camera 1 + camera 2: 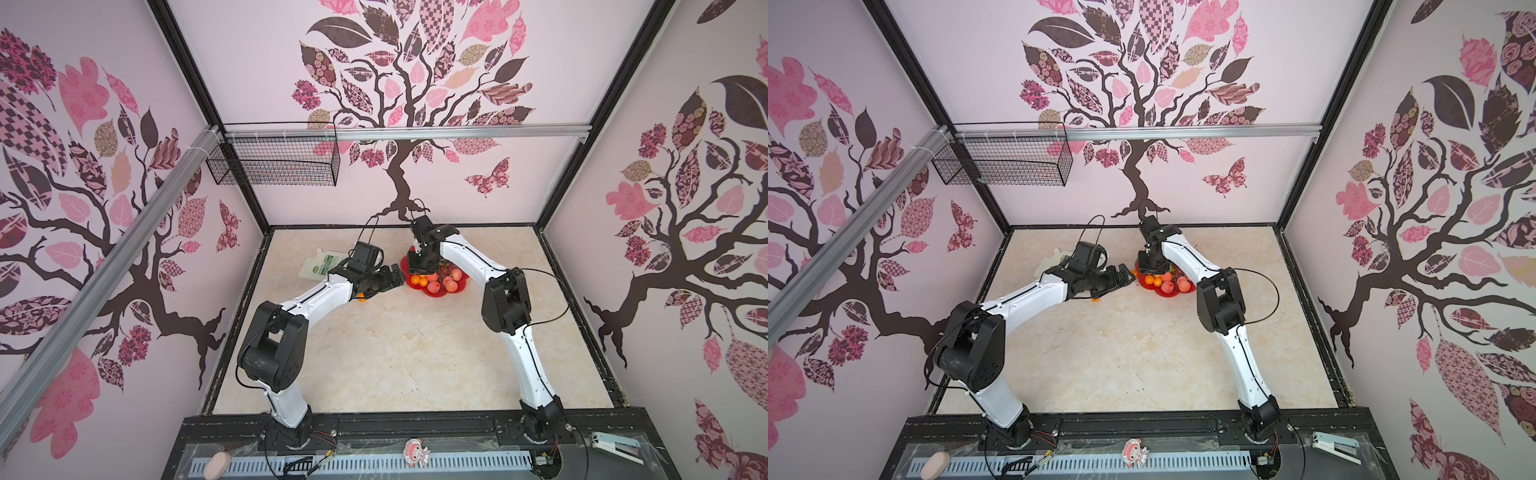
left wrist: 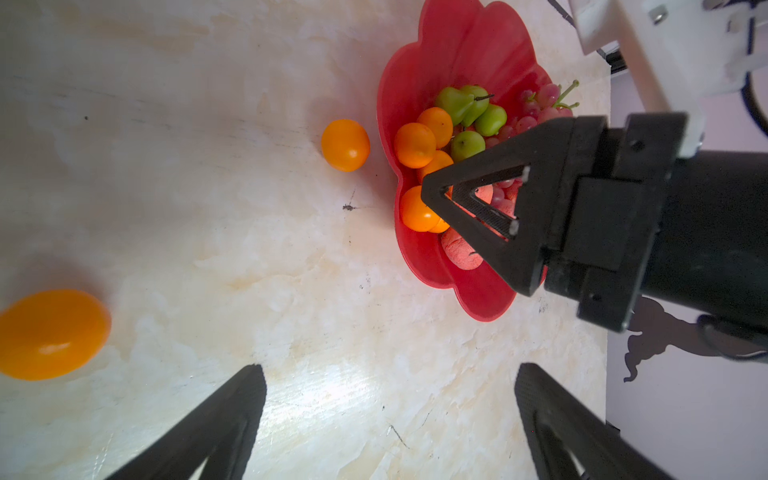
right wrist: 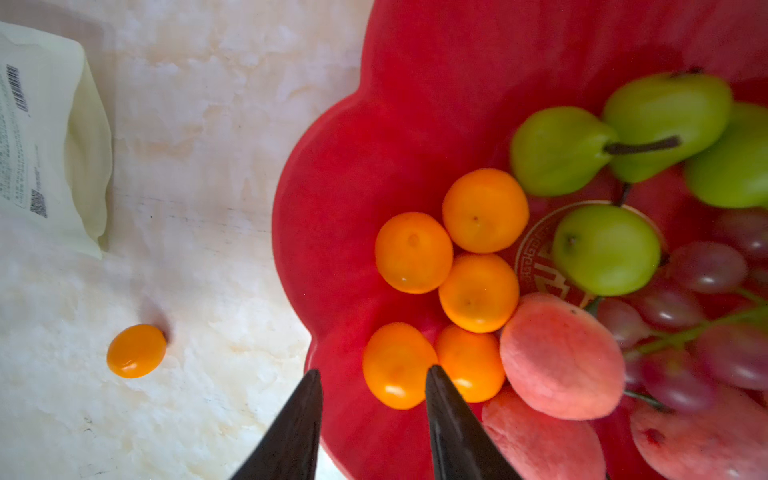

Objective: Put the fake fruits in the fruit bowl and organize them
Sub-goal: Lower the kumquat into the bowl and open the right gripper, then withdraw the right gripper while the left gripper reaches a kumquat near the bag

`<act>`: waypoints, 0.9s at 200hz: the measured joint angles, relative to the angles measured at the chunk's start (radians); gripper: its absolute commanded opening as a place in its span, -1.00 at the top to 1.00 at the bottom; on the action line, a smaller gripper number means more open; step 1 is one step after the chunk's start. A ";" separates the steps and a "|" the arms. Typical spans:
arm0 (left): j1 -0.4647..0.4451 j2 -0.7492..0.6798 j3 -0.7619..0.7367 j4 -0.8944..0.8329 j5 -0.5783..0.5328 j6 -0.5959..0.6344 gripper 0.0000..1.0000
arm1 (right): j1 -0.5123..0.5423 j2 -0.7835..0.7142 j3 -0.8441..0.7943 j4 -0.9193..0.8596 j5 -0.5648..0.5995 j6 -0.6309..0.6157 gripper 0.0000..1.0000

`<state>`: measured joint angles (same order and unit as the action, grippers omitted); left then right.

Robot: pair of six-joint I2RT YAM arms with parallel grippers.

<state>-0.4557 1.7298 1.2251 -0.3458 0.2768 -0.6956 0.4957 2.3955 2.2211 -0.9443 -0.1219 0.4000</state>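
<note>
- Orange count: five oranges (image 3: pixel 478 292) sit clustered in the fruit bowl (image 3: pixel 353 145). There are also two loose oranges on the table (image 2: pixel 208 208), one (image 2: pixel 345 145) near the rim and one (image 2: pixel 52 334) farther off.
- Four green pears (image 3: pixel 606 249) with dark stems, all in the bowl.
- Peaches (image 3: pixel 561 355): I can make out three fuzzy pink ones for sure.
- One reddish-purple grape bunch (image 3: pixel 706 266), touching the pears and peaches.
- The bowl is glossy red and flower-scalloped with a gold centre mark. It's at the far middle of the table.
- Right gripper (image 3: pixel 374 370) hangs over the bowl's edge, jaws parted, gripping nothing.
- Left gripper (image 2: pixel 390 368) is spread wide above bare table, holding nothing.
- One white pouch (image 3: pixel 50 145) lies off to the side.
</note>
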 measured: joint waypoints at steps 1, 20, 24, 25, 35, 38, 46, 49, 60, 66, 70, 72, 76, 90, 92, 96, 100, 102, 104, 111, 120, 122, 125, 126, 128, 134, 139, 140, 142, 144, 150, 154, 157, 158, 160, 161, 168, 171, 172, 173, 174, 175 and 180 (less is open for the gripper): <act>0.000 0.000 0.000 -0.001 0.000 0.000 -0.95 | 0.000 0.000 0.000 -0.001 0.001 0.000 0.11; 0.000 -0.034 0.000 -0.023 -0.005 0.009 -0.95 | 0.000 -0.002 0.000 -0.014 0.010 0.000 0.10; 0.000 -0.047 0.000 -0.028 -0.007 0.011 -0.95 | 0.000 -0.003 0.000 -0.016 0.012 0.000 0.10; 0.000 -0.050 0.000 -0.030 -0.008 0.012 -0.95 | 0.000 -0.003 -0.001 -0.016 0.013 0.000 0.10; 0.000 -0.083 -0.001 -0.040 -0.017 0.015 -0.95 | 0.000 -0.012 -0.008 -0.017 0.017 0.000 0.10; 0.000 -0.096 -0.001 -0.043 -0.022 0.016 -0.95 | 0.000 -0.016 -0.012 -0.017 0.019 0.000 0.10; 0.000 -0.130 -0.002 -0.049 -0.035 0.019 -0.96 | 0.001 -0.034 -0.028 -0.016 0.022 0.000 0.10; 0.000 -0.140 -0.003 -0.051 -0.041 0.020 -0.97 | 0.003 -0.041 -0.035 -0.016 0.022 0.000 0.10; 0.003 -0.187 -0.011 -0.055 -0.065 0.024 -0.97 | 0.010 -0.080 -0.072 -0.006 0.026 0.002 0.10; 0.006 -0.213 -0.018 -0.061 -0.082 0.029 -0.97 | 0.013 -0.103 -0.093 -0.005 0.030 0.003 0.10; 0.008 -0.228 -0.024 -0.066 -0.094 0.031 -0.97 | 0.014 -0.121 -0.108 -0.003 0.031 0.003 0.10; 0.010 -0.236 -0.027 -0.069 -0.097 0.034 -0.97 | 0.016 -0.131 -0.115 -0.002 0.034 0.004 0.10; 0.014 -0.250 -0.032 -0.076 -0.109 0.035 -0.96 | 0.019 -0.145 -0.126 0.001 0.034 0.004 0.09; 0.034 -0.282 -0.050 -0.109 -0.153 0.043 -0.96 | 0.038 -0.202 -0.167 0.013 0.038 0.004 0.08; 0.038 -0.284 -0.051 -0.116 -0.161 0.045 -0.96 | 0.042 -0.211 -0.172 0.014 0.038 0.004 0.08; 0.046 -0.286 -0.054 -0.128 -0.172 0.047 -0.97 | 0.050 -0.225 -0.182 0.016 0.038 0.003 0.07; 0.055 -0.286 -0.055 -0.142 -0.188 0.050 -0.97 | 0.059 -0.240 -0.191 0.019 0.037 0.003 0.07; 0.060 -0.285 -0.055 -0.150 -0.193 0.050 -0.96 | 0.064 -0.248 -0.197 0.023 0.036 0.002 0.07; 0.063 -0.284 -0.056 -0.156 -0.202 0.053 -0.96 | 0.069 -0.257 -0.203 0.026 0.035 0.002 0.07; 0.078 -0.277 -0.056 -0.182 -0.225 0.058 -0.97 | 0.086 -0.285 -0.224 0.038 0.031 0.000 0.06; 0.095 -0.261 -0.055 -0.211 -0.253 0.067 -0.96 | 0.109 -0.328 -0.262 0.055 0.024 -0.002 0.06; 0.100 -0.258 -0.055 -0.218 -0.259 0.069 -0.97 | 0.113 -0.334 -0.268 0.058 0.022 -0.003 0.06; 0.104 -0.252 -0.055 -0.227 -0.267 0.071 -0.96 | 0.119 -0.353 -0.285 0.066 0.018 -0.004 0.06; 0.106 -0.248 -0.055 -0.232 -0.271 0.072 -0.96 | 0.121 -0.357 -0.289 0.068 0.017 -0.004 0.06; 0.110 -0.244 -0.055 -0.238 -0.276 0.074 -0.95 | 0.124 -0.368 -0.301 0.076 0.015 -0.005 0.05; 0.117 -0.228 -0.055 -0.255 -0.290 0.078 -0.92 | 0.137 -0.399 -0.334 0.089 0.006 -0.004 0.05; 0.121 -0.211 -0.054 -0.272 -0.303 0.084 -0.89 | 0.147 -0.428 -0.365 0.100 -0.004 -0.003 0.05; 0.122 -0.209 -0.054 -0.273 -0.304 0.084 -0.88 | 0.149 -0.438 -0.374 0.106 -0.004 -0.003 0.05; 0.122 -0.204 -0.054 -0.278 -0.308 0.088 -0.87 | 0.152 -0.446 -0.384 0.109 -0.007 -0.002 0.05; 0.123 -0.198 -0.054 -0.283 -0.311 0.092 -0.86 | 0.154 -0.458 -0.397 0.115 -0.011 -0.002 0.04; 0.124 -0.177 -0.053 -0.298 -0.320 0.097 -0.82 | 0.160 -0.495 -0.435 0.128 -0.018 0.001 0.04; 0.125 -0.163 -0.053 -0.306 -0.326 0.099 -0.80 | 0.161 -0.518 -0.457 0.139 -0.017 0.002 0.03; 0.125 -0.152 -0.052 -0.315 -0.329 0.105 -0.78 | 0.161 -0.539 -0.480 0.151 -0.021 0.003 0.03; 0.125 -0.150 -0.052 -0.316 -0.330 0.106 -0.78 | 0.161 -0.543 -0.484 0.153 -0.021 0.003 0.03; 0.125 -0.142 -0.052 -0.319 -0.332 0.107 -0.77 | 0.160 -0.557 -0.499 0.161 -0.019 0.005 0.02; 0.125 -0.138 -0.051 -0.322 -0.333 0.107 -0.77 | 0.160 -0.561 -0.503 0.163 -0.019 0.005 0.02; 0.125 -0.115 -0.048 -0.334 -0.340 0.116 -0.72 | 0.156 -0.607 -0.549 0.187 -0.016 0.009 0.01; 0.125 -0.106 -0.046 -0.339 -0.341 0.123 -0.70 | 0.154 -0.624 -0.568 0.195 -0.016 0.010 0.01; 0.125 -0.103 -0.046 -0.340 -0.341 0.124 -0.69 | 0.153 -0.633 -0.578 0.201 -0.015 0.011 0.01; 0.125 -0.098 -0.044 -0.341 -0.342 0.123 -0.68 | 0.152 -0.639 -0.583 0.205 -0.015 0.012 0.01; 0.125 -0.096 -0.043 -0.342 -0.343 0.123 -0.67 | 0.151 -0.644 -0.588 0.208 -0.014 0.013 0.01; 0.125 -0.092 -0.042 -0.345 -0.344 0.124 -0.66 | 0.150 -0.653 -0.599 0.213 -0.012 0.014 0.01; 0.125 -0.077 -0.035 -0.352 -0.345 0.129 -0.63 | 0.148 -0.682 -0.628 0.230 -0.011 0.016 0.01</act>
<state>-0.3309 1.6527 1.1904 -0.6983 -0.0685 -0.5663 0.6434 1.7138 1.5929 -0.7147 -0.1329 0.4156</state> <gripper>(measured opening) 0.851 0.494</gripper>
